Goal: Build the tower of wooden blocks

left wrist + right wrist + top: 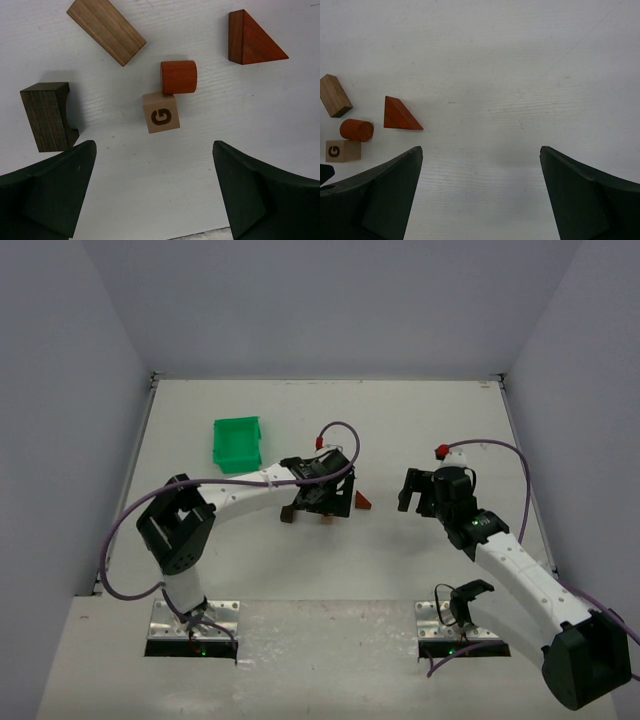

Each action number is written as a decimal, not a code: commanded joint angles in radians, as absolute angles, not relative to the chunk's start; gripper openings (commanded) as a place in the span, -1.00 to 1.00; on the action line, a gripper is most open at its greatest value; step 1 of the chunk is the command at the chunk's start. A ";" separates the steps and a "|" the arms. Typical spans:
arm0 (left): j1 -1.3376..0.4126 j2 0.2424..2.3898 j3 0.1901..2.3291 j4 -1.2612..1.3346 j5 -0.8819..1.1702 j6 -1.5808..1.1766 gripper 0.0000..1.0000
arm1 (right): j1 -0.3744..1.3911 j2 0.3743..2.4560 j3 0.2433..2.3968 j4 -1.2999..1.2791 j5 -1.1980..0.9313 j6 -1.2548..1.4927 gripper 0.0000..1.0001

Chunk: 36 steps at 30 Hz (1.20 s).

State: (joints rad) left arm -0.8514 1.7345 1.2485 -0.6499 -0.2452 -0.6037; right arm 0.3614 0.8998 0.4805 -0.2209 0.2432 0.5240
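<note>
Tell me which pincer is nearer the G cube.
Left. The left pincer hangs just over the G cube; the right pincer is off to its right, past the wedge.

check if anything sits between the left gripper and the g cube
Nothing visible does. Bare table lies between the open left gripper and the G cube; the orange cylinder lies beyond the cube.

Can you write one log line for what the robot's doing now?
stage: nothing stacked | left gripper: open, facing G cube | right gripper: open, empty | loose: cylinder, wedge, bar, arch block
</note>
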 commanded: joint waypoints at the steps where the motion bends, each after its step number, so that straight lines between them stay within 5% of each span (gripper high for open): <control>1: -0.874 1.789 1.308 -0.648 -0.272 -0.630 0.98 | 0.356 0.900 0.499 -0.206 0.281 0.528 0.97; 17: -0.877 1.848 1.324 -0.613 -0.227 -0.615 0.86 | 0.357 0.923 0.507 -0.218 0.304 0.528 0.97; 28: -0.877 1.894 1.347 -0.638 -0.250 -0.626 0.22 | 0.356 0.916 0.508 -0.219 0.317 0.529 0.97; 36: -0.877 1.926 1.374 -0.667 -0.258 -0.643 0.05 | 0.356 0.914 0.505 -0.222 0.335 0.532 0.97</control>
State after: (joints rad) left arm -0.8677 1.9062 1.3371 -0.6538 -0.2427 -0.6186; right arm 0.3614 0.9237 0.4805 -0.2413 0.2897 0.5240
